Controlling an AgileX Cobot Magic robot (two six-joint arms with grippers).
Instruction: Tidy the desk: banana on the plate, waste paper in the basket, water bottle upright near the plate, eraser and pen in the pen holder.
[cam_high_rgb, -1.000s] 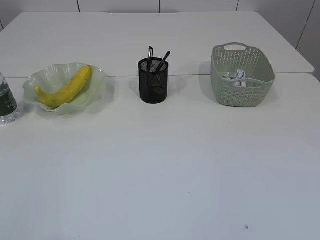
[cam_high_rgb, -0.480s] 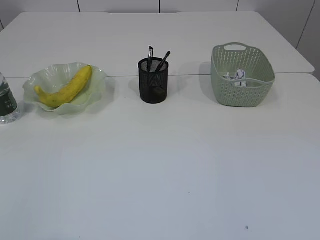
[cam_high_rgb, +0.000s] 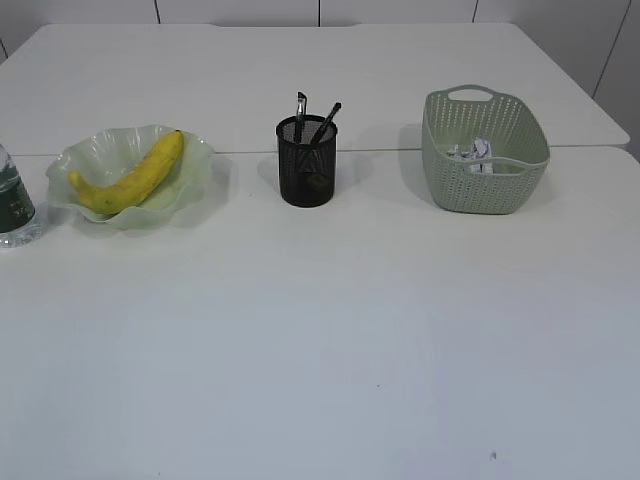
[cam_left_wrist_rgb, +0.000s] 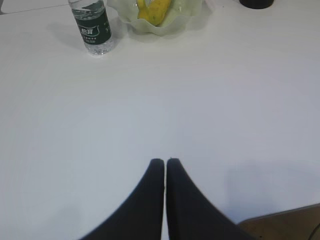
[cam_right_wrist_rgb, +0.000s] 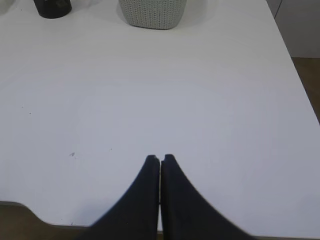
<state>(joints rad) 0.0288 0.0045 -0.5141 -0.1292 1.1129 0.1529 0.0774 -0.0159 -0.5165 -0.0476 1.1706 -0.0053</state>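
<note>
Four of the jobs look done, as far as these views show. Furthest left, the water bottle (cam_high_rgb: 14, 205) stands upright on the desk (cam_high_rgb: 320, 340), just beside the plate (cam_high_rgb: 196, 160), partly cut off by the exterior view's edge. On that plate lies the banana (cam_high_rgb: 132, 176), resting across the dish. In the middle stands the pen holder (cam_high_rgb: 306, 170) with two dark pens (cam_high_rgb: 324, 122) sticking out of its top; a pale shape shows low through the mesh and may be the eraser, though I cannot tell for certain. To the right, the basket (cam_high_rgb: 485, 175) holds a crumpled ball of waste paper (cam_high_rgb: 474, 152). Nothing loose lies on the open tabletop. Both arms are held back near the desk's front edge: the left gripper (cam_left_wrist_rgb: 165, 161) has its jaws pressed together, holding nothing, and the right gripper (cam_right_wrist_rgb: 160, 158) is likewise closed and empty. Judging by this, little or nothing remains beyond confirming the eraser
</note>
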